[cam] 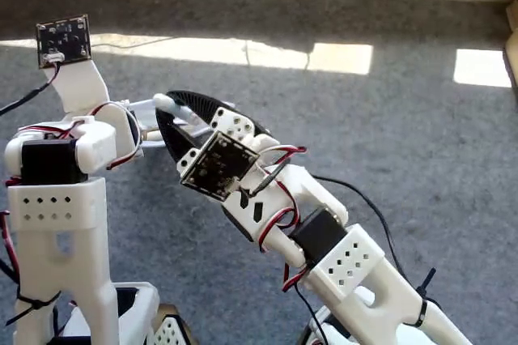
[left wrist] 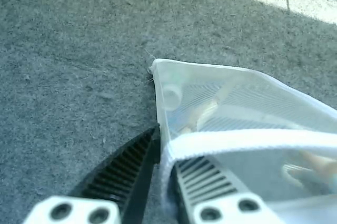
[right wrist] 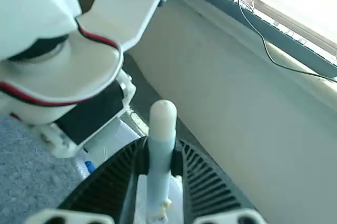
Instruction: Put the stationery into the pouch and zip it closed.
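Pinching the rim of the translucent white mesh pouch (left wrist: 237, 98), your left tool (left wrist: 164, 150) holds it just above the grey carpeted table (left wrist: 63, 77). The pale things inside are too blurred to name. Your right tool (right wrist: 158, 149) clamps a pale blue-white cylindrical pen (right wrist: 162, 116), close beside the left arm's white wrist (right wrist: 79, 82).

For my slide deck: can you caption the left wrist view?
Left gripper pinches the rim of the translucent pouch, stationery inside, over a grey surface.
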Motion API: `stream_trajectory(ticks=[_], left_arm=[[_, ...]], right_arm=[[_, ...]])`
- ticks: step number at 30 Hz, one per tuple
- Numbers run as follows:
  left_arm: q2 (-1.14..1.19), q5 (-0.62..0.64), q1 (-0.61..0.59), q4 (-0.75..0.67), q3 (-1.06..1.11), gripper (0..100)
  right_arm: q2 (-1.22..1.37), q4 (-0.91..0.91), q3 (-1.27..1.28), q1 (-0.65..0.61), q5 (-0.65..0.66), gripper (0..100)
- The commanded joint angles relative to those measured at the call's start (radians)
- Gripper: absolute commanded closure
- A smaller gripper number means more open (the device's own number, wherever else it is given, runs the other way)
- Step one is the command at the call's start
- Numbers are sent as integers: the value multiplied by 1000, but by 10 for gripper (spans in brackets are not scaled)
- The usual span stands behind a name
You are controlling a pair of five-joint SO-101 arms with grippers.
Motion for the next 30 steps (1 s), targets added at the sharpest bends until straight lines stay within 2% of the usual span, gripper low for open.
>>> stream_trajectory(ticks=[1,4,7,14,22,30], left_arm=[[-10,-11,18,-23,-21,994],[-10,-11,18,-23,-21,994],[-10,-11,18,-23,-21,994],[-10,-11,18,-23,-19,994],[-10,-11,18,-23,-19,994],[-10,-12,18,-23,-19,994]], right_arm=[[-7,-33,4,19,21,985],[-7,-7,1,19,21,888],[-7,130,-7,19,20,792],[-16,397,-208,31,14,789],[-142,740,-375,56,-207,789],[-262,842,-371,59,-215,789]])
